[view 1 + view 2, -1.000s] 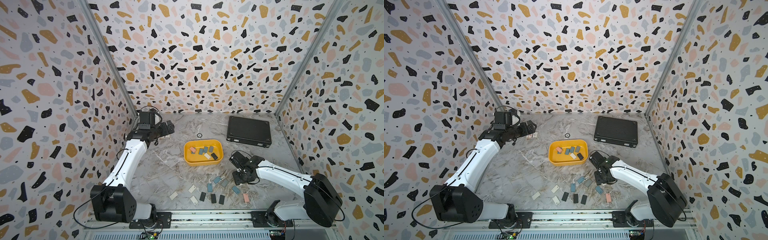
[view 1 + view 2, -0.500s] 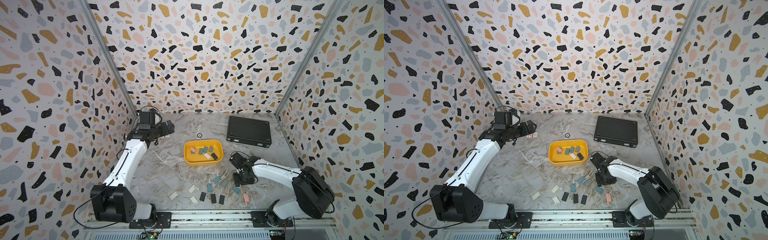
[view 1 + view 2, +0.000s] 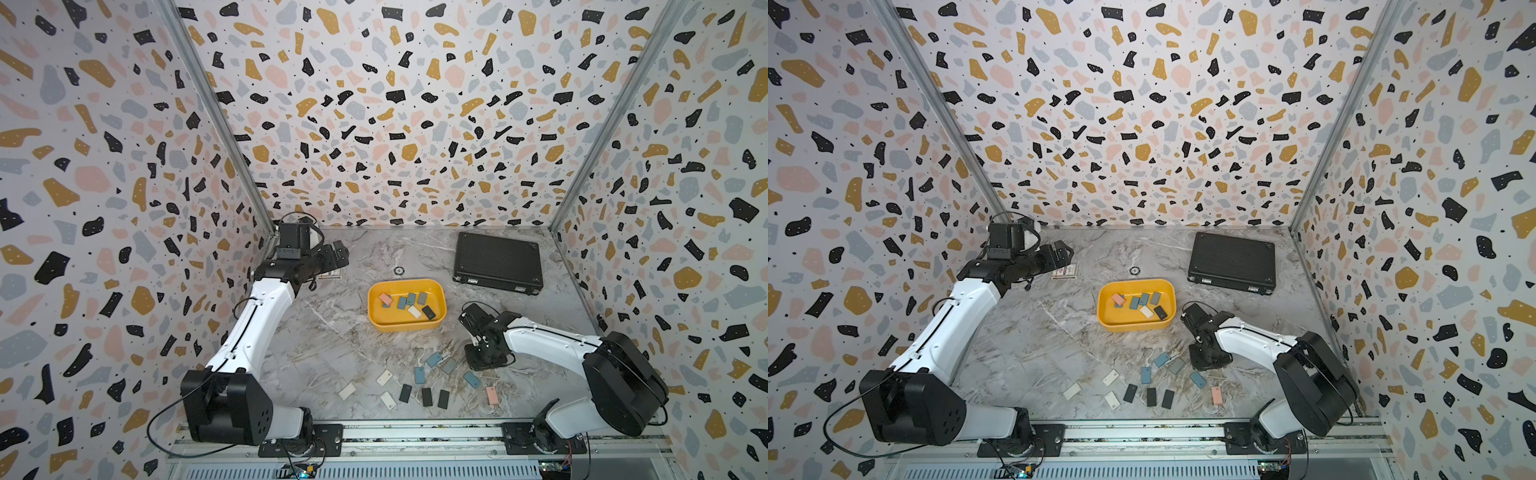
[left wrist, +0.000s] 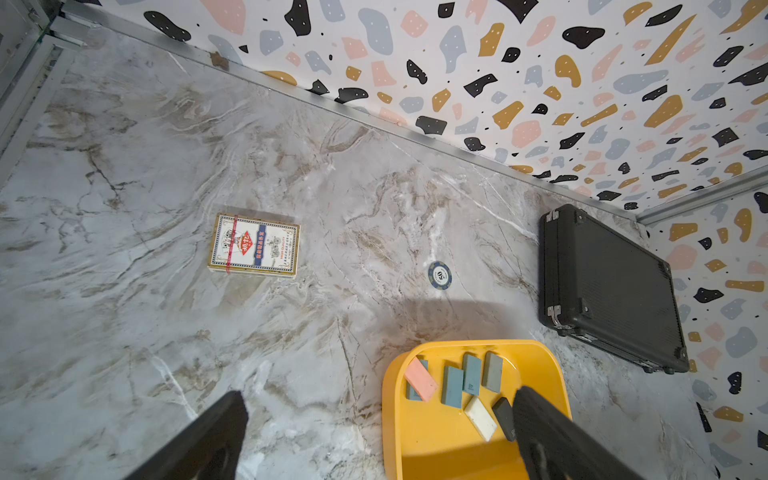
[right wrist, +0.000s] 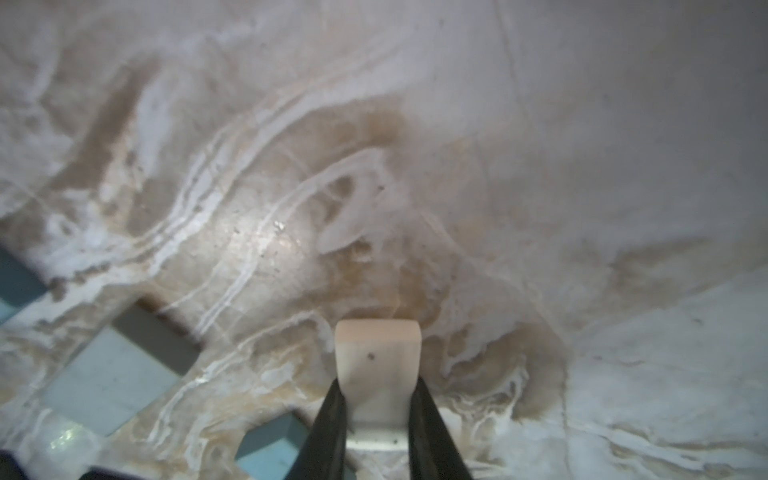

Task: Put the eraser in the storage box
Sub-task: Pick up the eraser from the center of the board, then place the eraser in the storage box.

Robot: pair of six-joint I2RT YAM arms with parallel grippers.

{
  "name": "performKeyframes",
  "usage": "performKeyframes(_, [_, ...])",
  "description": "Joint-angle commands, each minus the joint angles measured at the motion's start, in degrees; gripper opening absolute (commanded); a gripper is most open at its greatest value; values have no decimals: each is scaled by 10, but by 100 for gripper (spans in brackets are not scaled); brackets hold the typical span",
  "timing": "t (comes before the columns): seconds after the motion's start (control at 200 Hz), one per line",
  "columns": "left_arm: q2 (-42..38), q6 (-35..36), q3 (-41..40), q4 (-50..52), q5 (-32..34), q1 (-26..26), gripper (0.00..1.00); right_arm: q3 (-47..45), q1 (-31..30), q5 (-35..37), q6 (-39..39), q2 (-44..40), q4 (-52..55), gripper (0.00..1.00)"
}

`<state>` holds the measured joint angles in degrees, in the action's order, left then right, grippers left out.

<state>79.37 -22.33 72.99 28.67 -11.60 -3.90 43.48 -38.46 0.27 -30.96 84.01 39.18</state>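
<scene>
We find the right gripper pinching a pale eraser at lower centre of frame; left gripper spread

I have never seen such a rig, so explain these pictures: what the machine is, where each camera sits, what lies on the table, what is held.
The machine is two white robot arms, a left arm and a right arm, mounted at the near edge of a marble table. The two wide pictures look down from overhead. The two close ones come from a camera on each wrist. On the table lie a yellow tub holding several erasers, more loose erasers, a black case, a card pack and a poker chip. The left gripper is open and empty. The right gripper is shut on a pale eraser.
</scene>
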Motion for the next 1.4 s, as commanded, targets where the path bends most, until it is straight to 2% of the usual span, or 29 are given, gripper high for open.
performKeyframes(0.0, [-11, -2, -7, -17, -5, 2, 100, 16, 2, 23, 11, -11, 16, 20])
performKeyframes(0.17, [-9, -1, -6, -16, -3, 3, 100, 99, 3, 57, 43, -29, 74, 20])
performKeyframes(0.295, [-9, 0, -6, -15, -1, 3, 100, 169, 3, 60, 63, -18, 72, 20])
performKeyframes(0.616, [-5, 2, -5, -13, 2, 2, 99, 406, 2, 21, 119, 152, 46, 20])
performKeyframes(0.871, [-4, 6, -1, -8, 7, 2, 99, 546, -13, 8, 139, 278, 51, 21])
performKeyframes(1.196, [5, 6, 3, -7, 3, 2, 100, 683, -37, 2, 152, 400, 83, 21])
performKeyframes(1.397, [4, 8, 3, -5, 4, 2, 100, 723, -49, -1, 158, 444, 97, 21])
